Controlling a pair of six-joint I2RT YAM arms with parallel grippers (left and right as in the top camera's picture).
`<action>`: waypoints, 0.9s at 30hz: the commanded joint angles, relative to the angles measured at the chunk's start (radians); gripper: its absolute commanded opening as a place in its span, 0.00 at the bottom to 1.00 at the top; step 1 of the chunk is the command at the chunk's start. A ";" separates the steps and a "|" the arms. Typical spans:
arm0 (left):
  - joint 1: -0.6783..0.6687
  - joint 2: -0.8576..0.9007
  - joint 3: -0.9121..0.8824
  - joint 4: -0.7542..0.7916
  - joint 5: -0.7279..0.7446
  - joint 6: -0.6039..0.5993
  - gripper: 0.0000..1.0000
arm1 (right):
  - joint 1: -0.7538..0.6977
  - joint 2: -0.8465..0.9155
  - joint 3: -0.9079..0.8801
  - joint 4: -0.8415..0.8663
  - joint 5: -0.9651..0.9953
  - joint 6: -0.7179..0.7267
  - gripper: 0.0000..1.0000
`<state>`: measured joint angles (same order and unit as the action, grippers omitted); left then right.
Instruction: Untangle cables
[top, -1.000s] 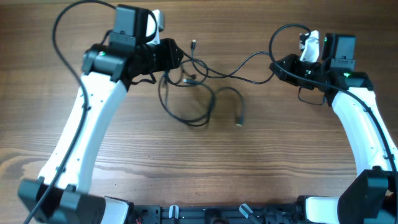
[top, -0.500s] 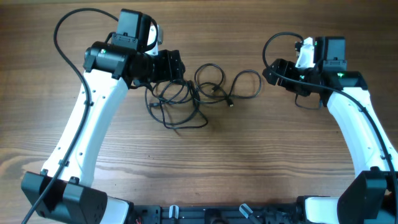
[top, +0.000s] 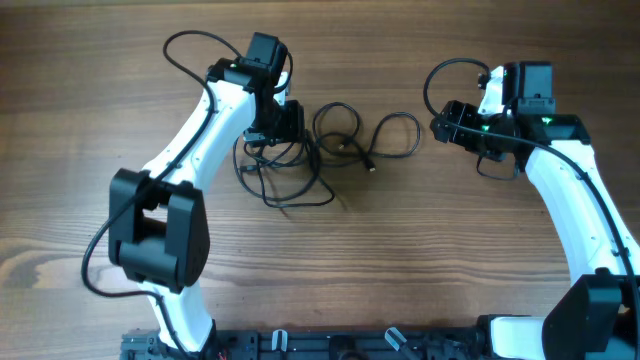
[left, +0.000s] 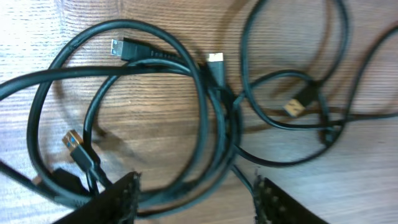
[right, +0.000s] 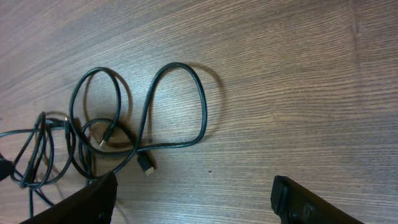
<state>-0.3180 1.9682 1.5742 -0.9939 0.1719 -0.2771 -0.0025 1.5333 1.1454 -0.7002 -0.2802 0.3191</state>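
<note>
The cables (top: 318, 150) are shown from above as a loose black heap near the middle of the table (top: 420, 260). A second ago one cord was stretched taut between the two hands. It is now slack, and a free loop (top: 395, 135) is laid out on the right side of the heap.

The left hand (top: 278, 125) has been swung in over the left part of the heap. In its wrist view the left hand (left: 196, 199) is spread wide, with several crossed cords (left: 219, 118) and a gold-tipped plug (left: 297, 107) lying on the wood below. Nothing is gripped.

The right hand (top: 447, 122) is held clear of the heap, toward the far right corner. In its own view the right hand (right: 196, 196) is also spread wide and empty, and the loop (right: 203, 109) is seen ahead of it.

The heap looks unmoved over the last half second. The pull has been given up and a fresh grip is probably being set up. The knot on the left is judged still unsorted, so little of the task seems done.
</note>
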 joint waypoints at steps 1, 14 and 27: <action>-0.001 0.057 -0.009 0.007 -0.032 0.039 0.56 | 0.005 0.014 0.011 -0.001 0.034 -0.003 0.82; 0.000 0.135 -0.018 0.067 -0.032 0.064 0.41 | 0.005 0.014 0.011 -0.001 0.049 -0.005 0.81; 0.001 0.026 0.129 0.010 -0.031 0.034 0.04 | 0.005 0.014 0.011 0.020 0.047 -0.005 0.81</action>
<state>-0.3180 2.1021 1.5948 -0.9489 0.1516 -0.2298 -0.0025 1.5337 1.1454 -0.6884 -0.2493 0.3191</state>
